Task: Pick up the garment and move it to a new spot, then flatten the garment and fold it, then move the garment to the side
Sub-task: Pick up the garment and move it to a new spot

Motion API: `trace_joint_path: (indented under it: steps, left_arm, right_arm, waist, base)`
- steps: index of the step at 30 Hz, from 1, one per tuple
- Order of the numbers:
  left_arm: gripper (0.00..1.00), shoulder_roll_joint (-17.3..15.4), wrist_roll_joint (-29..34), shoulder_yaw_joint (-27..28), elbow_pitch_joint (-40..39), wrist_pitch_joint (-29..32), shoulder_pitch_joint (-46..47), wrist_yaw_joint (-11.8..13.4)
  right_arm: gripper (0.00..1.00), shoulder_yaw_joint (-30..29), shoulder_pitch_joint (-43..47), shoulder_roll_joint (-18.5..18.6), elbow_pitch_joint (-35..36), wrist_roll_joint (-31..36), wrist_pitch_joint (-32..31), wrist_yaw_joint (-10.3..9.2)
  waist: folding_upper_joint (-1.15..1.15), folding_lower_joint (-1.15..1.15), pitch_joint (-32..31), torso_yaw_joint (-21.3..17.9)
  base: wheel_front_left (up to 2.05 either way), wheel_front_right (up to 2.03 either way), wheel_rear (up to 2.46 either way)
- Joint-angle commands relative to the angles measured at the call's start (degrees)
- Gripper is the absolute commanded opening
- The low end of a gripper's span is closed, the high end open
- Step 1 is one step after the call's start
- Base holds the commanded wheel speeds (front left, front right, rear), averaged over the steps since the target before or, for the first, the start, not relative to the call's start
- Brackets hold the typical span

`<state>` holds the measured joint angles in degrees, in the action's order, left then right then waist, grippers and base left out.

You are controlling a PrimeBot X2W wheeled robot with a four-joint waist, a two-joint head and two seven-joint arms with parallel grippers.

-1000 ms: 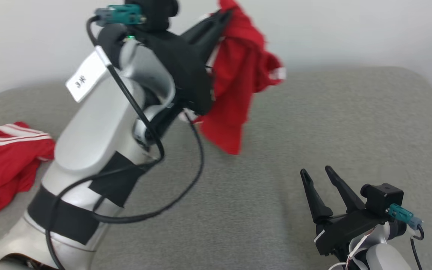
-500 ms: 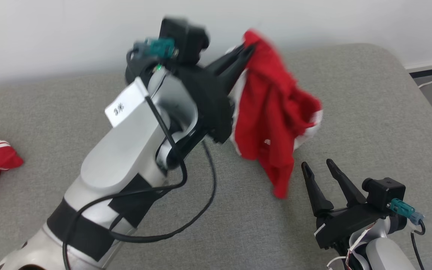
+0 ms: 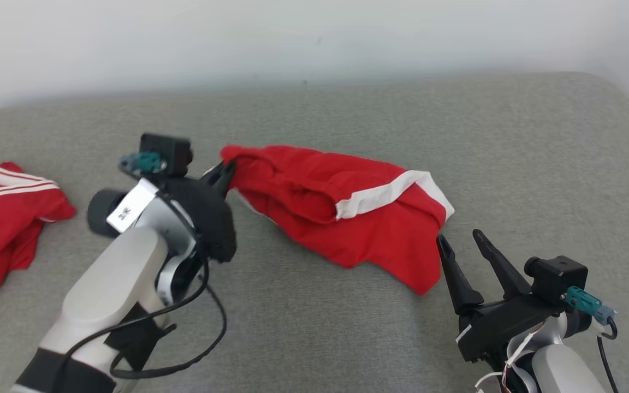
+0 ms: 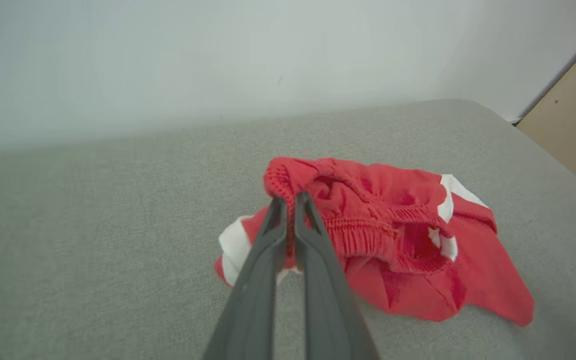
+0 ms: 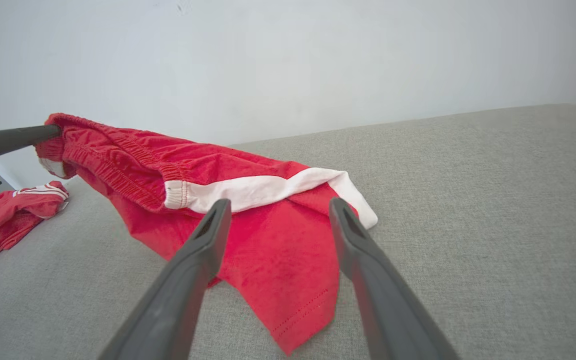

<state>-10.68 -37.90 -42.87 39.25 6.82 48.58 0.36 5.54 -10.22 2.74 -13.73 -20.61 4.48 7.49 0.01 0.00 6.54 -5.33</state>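
On the cushion (image 3: 314,327) the shorts (image 3: 347,213) lie bunched, my left claw (image 3: 229,172) clamped on their waistband, right claw (image 3: 458,237) spread apart beside the near hem. Flattening comes next, I judge: the left opens and lets go of the waistband.

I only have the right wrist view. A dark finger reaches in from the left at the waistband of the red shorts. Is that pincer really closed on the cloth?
Observer: Yes. The left wrist view shows the left pincer shut on the elastic waistband of the red shorts.
Operator: How near is my right pincer to them?
Observer: In the head view the right pincer stands open, its tips right beside the shorts' near right corner. I cannot tell whether they touch.
Operator: Anything trailing from the left arm?
Observer: Its black cable loops low over the grey cushion, apart from the shorts.
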Motion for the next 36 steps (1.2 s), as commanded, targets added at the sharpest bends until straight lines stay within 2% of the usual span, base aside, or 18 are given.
trace_joint_path:
  steps: [1, 9, 10, 11, 12, 19, 25, 36]
  left_arm:
    - [0.0, -0.63, -0.71, 0.39, 0.99, -0.87, -1.09, 0.27]
    - [0.0, -2.81, 0.38, 0.08, 7.72, -4.53, -3.18, 0.69]
    - [0.18, -3.12, 0.88, -0.1, 8.43, -5.42, -3.14, 1.01]
    - [0.43, -3.41, 1.46, -0.27, 9.2, -6.26, -3.1, 1.2]
    - [1.0, -3.86, 2.12, -0.37, 10.26, -6.95, -3.0, 2.38]
    - [1.0, -4.18, 2.43, 0.42, 14.07, -10.62, -2.07, 4.09]
    - [1.0, -3.15, 1.69, 0.5, 16.68, -11.37, -1.5, 3.69]
    - [1.0, 1.97, -1.49, -0.92, 17.36, -5.02, -0.41, -1.51]
  right_arm:
    - [1.0, 0.0, -0.03, 0.28, 0.22, 0.25, -0.28, 0.0]
    - [1.0, 0.66, 0.27, 0.28, 0.82, 0.57, -0.77, 0.0]
    - [1.0, 0.74, 0.27, 0.28, 0.86, 0.56, -0.83, 0.0]
    - [1.0, 0.81, 0.25, 0.27, 0.92, 0.55, -0.91, 0.0]
    - [1.0, 0.79, 0.23, 0.28, 0.99, 0.56, -0.99, 0.0]
    - [1.0, 0.33, 0.31, 0.28, 1.34, 0.62, -1.13, 0.0]
    - [1.0, -0.04, 0.47, 0.28, 1.28, 0.56, -1.1, 0.0]
    - [1.0, 0.17, 0.68, 0.28, 0.35, -0.36, -0.65, 0.0]
  waist:
    - [-0.01, 0.0, -0.02, 1.14]
    - [-0.01, 0.0, -0.25, 1.55]
    - [-0.01, 0.0, -0.29, 1.44]
    - [-0.01, 0.0, -0.32, 1.32]
    - [-0.01, 0.0, -0.33, 1.2]
    - [-0.01, 0.0, -0.08, 0.61]
    - [-0.01, 0.0, -0.25, 0.55]
    - [-0.01, 0.0, -1.77, 0.59]
  base:
    - [0.0, 0.0, 0.0]
    - [0.0, 0.0, 0.0]
    - [0.0, 0.0, 0.0]
    - [0.0, 0.0, 0.0]
    - [0.0, 0.0, 0.0]
    - [0.0, 0.0, 0.0]
    - [0.0, 0.0, 0.0]
    - [0.0, 0.0, 0.0]
